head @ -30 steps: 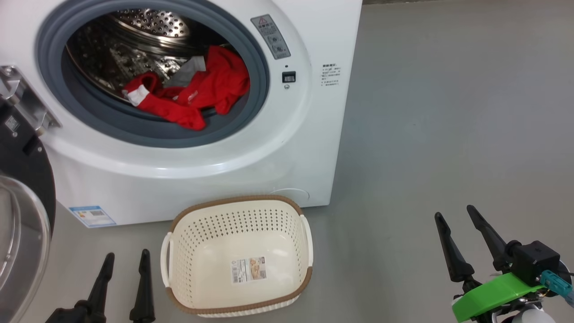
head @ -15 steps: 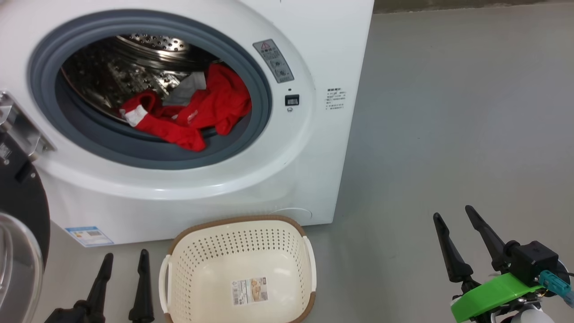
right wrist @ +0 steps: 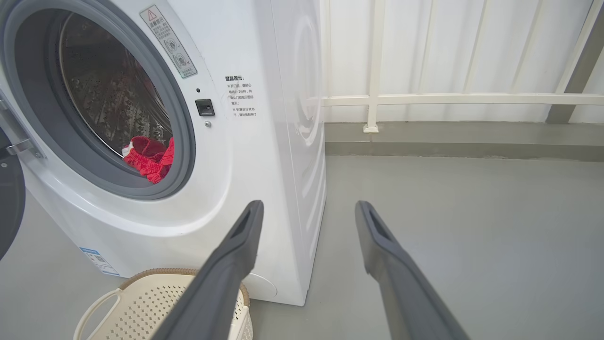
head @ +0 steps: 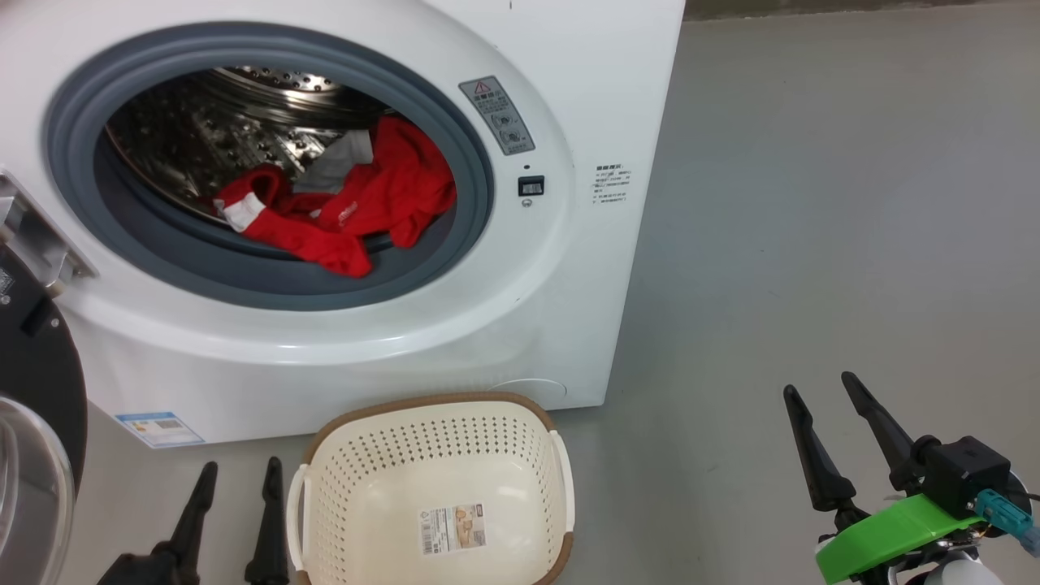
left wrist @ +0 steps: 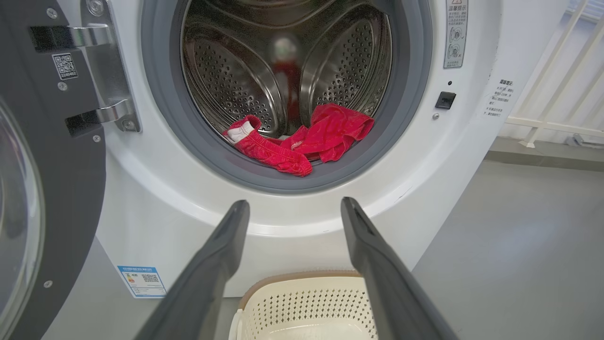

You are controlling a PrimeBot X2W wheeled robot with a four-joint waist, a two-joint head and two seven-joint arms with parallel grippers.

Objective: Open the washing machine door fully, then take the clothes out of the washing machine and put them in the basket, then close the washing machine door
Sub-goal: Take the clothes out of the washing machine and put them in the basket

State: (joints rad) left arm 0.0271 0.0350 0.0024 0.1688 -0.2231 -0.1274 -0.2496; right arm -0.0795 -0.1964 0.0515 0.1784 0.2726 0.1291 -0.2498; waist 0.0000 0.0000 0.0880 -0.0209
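You are seeing the clothes (head: 349,207) lying inside the washing machine (head: 325,357), the basket (head: 431,439) sitting in front of it. Your left gripper (head: 241,465) and right gripper (head: 819,383) are hanging wide open, empty.

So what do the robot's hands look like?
The left gripper and the right gripper each have two long, pointed black fingers. Behind the right one sit a black box, a bright green plastic plate and a teal plug.

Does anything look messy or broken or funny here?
Nothing is broken or spilled. The only untidy bit: the clothes lie in a crumpled heap at the front of the drum, with one red end flopped over the grey gasket. The basket stands upright before the washing machine.
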